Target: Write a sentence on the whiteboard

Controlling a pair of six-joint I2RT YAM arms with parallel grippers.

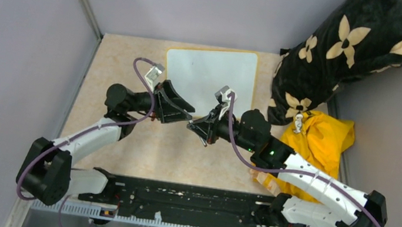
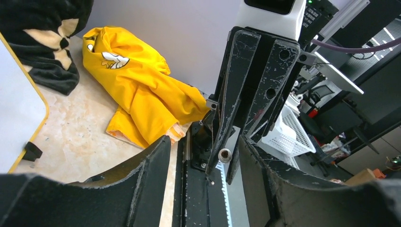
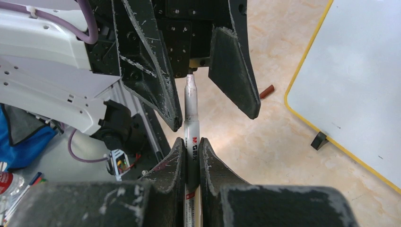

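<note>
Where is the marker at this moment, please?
In the right wrist view, the marker is clamped in the right gripper over mid-table, just in front of the whiteboard, its far end between the parted jaws of the left gripper.

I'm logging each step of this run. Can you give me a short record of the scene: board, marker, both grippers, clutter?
board: whiteboard lies on the table, nothing written on it
marker: marker points from the right gripper toward the left gripper
right gripper: shut on the marker
left gripper: open, fingers either side of the marker's far end, not touching
loose piece: small reddish-brown cap-like piece on the table near the board
clutter: yellow cloth, black flowered pillow, right side
</note>
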